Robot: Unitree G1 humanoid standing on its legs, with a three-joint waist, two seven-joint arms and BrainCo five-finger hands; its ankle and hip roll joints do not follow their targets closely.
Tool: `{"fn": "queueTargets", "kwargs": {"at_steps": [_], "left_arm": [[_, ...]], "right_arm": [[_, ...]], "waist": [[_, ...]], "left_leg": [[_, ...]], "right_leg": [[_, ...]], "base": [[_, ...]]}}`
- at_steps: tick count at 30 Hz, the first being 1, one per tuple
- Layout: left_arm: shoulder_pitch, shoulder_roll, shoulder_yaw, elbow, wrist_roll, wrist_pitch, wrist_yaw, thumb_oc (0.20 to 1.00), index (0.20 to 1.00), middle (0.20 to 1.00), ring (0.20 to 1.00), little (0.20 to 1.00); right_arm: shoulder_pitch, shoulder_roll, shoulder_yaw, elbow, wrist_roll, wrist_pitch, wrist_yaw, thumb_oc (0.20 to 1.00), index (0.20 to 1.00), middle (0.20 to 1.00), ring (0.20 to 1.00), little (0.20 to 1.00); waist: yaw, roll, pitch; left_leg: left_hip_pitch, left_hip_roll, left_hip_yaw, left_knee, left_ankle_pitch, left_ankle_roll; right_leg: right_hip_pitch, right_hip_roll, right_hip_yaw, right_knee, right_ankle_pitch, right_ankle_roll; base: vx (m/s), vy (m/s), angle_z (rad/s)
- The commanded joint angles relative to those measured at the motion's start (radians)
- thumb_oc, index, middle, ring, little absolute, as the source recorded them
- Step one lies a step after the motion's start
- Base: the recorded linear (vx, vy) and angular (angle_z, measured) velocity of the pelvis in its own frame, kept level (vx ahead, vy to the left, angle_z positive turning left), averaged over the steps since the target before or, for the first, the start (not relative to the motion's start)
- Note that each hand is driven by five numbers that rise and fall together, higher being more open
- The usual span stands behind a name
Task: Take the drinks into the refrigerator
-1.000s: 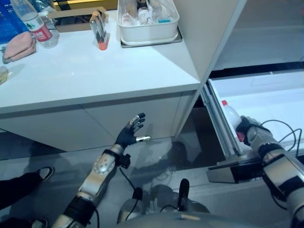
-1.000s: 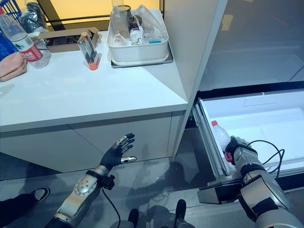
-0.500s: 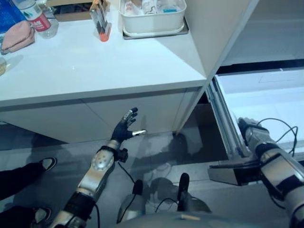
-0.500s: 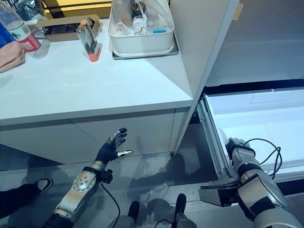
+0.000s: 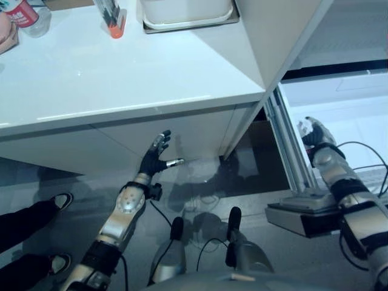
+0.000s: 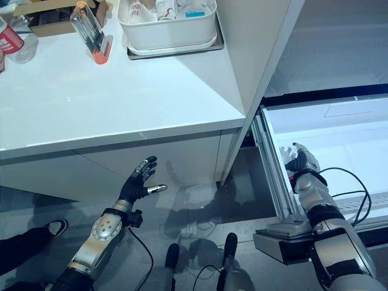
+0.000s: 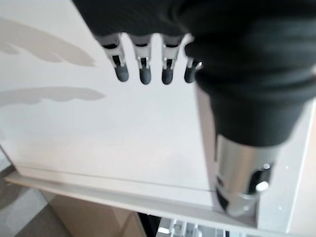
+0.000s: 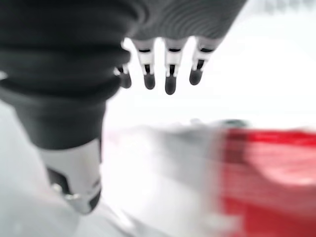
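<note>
My right hand [image 6: 297, 162] hangs with fingers straight over the bottle [image 8: 207, 182] lying in the refrigerator drawer [image 6: 339, 130], so this drink looks placed; next I judge my spread, empty left hand [image 6: 138, 182] must fetch the counter [image 6: 109, 103] bottle [image 6: 11, 43].

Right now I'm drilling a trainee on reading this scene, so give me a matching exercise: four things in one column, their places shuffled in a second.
Things:
1. left hand
2. right hand
3. white tub
4. red-labelled bottle

Places:
A. over the open drawer
B. at the far left of the white counter
C. below the counter, in front of the cabinet front, fingers spread
D. at the back of the counter, beside the tall white panel

Pairs: 1-C, 2-A, 3-D, 4-B
</note>
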Motion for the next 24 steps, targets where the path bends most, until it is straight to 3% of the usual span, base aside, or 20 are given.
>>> {"fn": "queueTargets", "kwargs": {"at_steps": [1,5,13,19,24], "left_arm": [[-0.022,0.024,0.026,-0.062,0.038,-0.072,0.009,1.000,1.000,1.000,1.000,1.000],[-0.022,0.033,0.032,-0.037,0.031,-0.072,-0.011,1.000,1.000,1.000,1.000,1.000],[0.026,0.064,0.044,-0.036,0.036,-0.085,-0.086,1.000,1.000,1.000,1.000,1.000],[0.030,0.101,0.013,-0.073,0.046,-0.094,-0.148,1.000,1.000,1.000,1.000,1.000],[-0.004,0.134,-0.046,-0.128,0.066,-0.105,-0.199,1.000,1.000,1.000,1.000,1.000]], "right_arm": [[0.097,0.176,0.023,-0.126,0.152,-0.142,-0.009,1.000,1.000,1.000,1.000,1.000],[0.228,0.161,-0.081,-0.291,0.247,-0.194,0.026,1.000,1.000,1.000,1.000,1.000],[0.464,0.143,-0.279,-0.618,0.290,-0.273,0.069,1.000,1.000,1.000,1.000,1.000],[0.545,0.140,-0.409,-0.658,0.321,-0.309,0.066,1.000,1.000,1.000,1.000,1.000],[0.561,0.102,-0.513,-0.575,0.314,-0.314,0.010,1.000,1.000,1.000,1.000,1.000]], "waist": [[-0.014,-0.016,0.029],[-0.037,-0.023,0.024],[-0.092,-0.037,-0.022],[-0.124,-0.036,-0.059],[-0.154,-0.035,-0.086]], "left_leg": [[-0.062,-0.096,0.013,-0.023,0.041,0.125],[-0.052,-0.096,0.029,-0.021,0.032,0.126],[-0.024,-0.080,0.060,-0.018,0.014,0.119],[0.000,-0.074,0.076,-0.022,-0.002,0.117],[0.029,-0.069,0.094,-0.025,-0.018,0.116]], "right_leg": [[-0.058,-0.038,0.099,0.219,-0.131,0.064],[-0.067,-0.035,0.113,0.233,-0.137,0.066],[-0.048,-0.017,0.137,0.209,-0.139,0.065],[-0.037,-0.004,0.153,0.211,-0.146,0.066],[-0.026,0.004,0.174,0.212,-0.151,0.070]], "base": [[-0.02,-0.002,-0.03],[0.00,-0.002,-0.01],[0.03,-0.020,-0.06],[0.05,0.005,-0.10],[0.04,0.012,-0.19]]}}
